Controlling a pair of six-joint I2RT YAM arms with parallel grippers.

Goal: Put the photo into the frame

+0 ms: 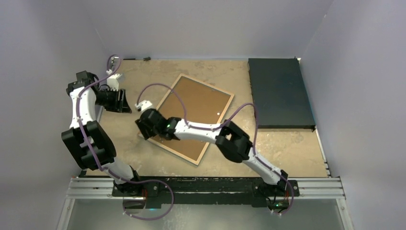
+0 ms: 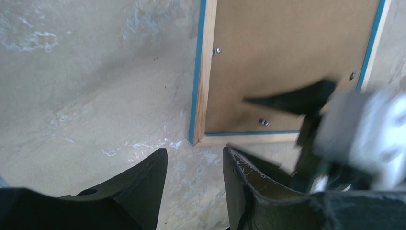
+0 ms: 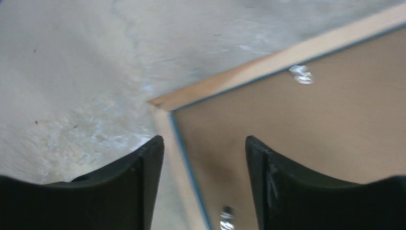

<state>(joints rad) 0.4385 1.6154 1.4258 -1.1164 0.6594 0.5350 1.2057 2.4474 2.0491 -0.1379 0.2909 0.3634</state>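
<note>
Mottled tan table (image 1: 287,148) — carrying the frame (image 2: 207,72) face down near the middle, tan rear rim up, brown backing board (image 1: 198,103) inside it; dark rectangular mat (image 1: 280,93) flat at the far right, apart from it.

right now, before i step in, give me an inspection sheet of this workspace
surface: table is bare tan, scuffed with pale marks
job's things: frame lies face down and askew, brown backing board inside its rim; photo not seen in any view
clutter: dark mat lies flat at the far right
claws: left claw open, over bare table beside a frame corner; right claw open, over a frame corner, contact unclear
cables: purple cables run along both arms, one arcing across the frame in the top view
surroundings: plain pale walls; metal rail at the near edge
</note>
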